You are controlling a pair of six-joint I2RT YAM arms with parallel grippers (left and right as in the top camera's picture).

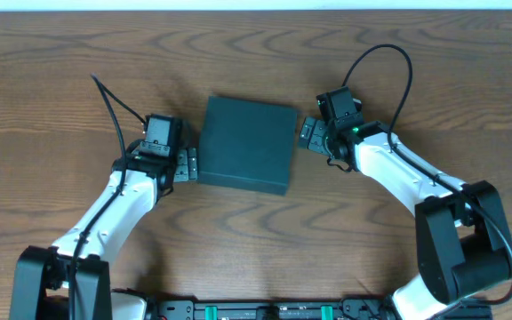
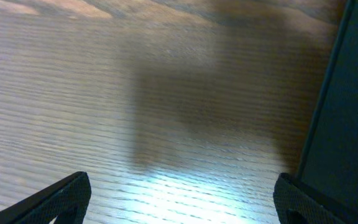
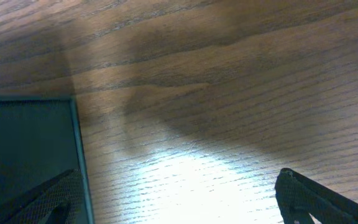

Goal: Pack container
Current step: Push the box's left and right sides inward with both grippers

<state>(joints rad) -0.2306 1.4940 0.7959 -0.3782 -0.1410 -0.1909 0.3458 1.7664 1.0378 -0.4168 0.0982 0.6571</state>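
- Bare wood-grain table all round, and the only things on it that I can see are one box and two arms.
- The container sits in the middle with its lid down flat, squarely between the two sets of jaws, one flank to each.
- The left gripper is low at the box's side, jaws spread wide and holding nothing. In its wrist view the container rises just outside the right-hand finger, and only bare wood fills the gap.
- The right gripper is over on the opposite flank, jaws likewise parted and empty. In its wrist view the container lies to the left, with one finger lined up over its edge and the other out above the table.
- I can't tell whether any finger actually touches the cardboard.
- My read is that the arms are there to push the box from its sides and turn it straight.
- With the lid closed and no loose items in view, the inside is hidden, so how far the packing has got is anyone's guess.
- The thing to watch is that a light box on smooth wood will skid if only one side pushes.
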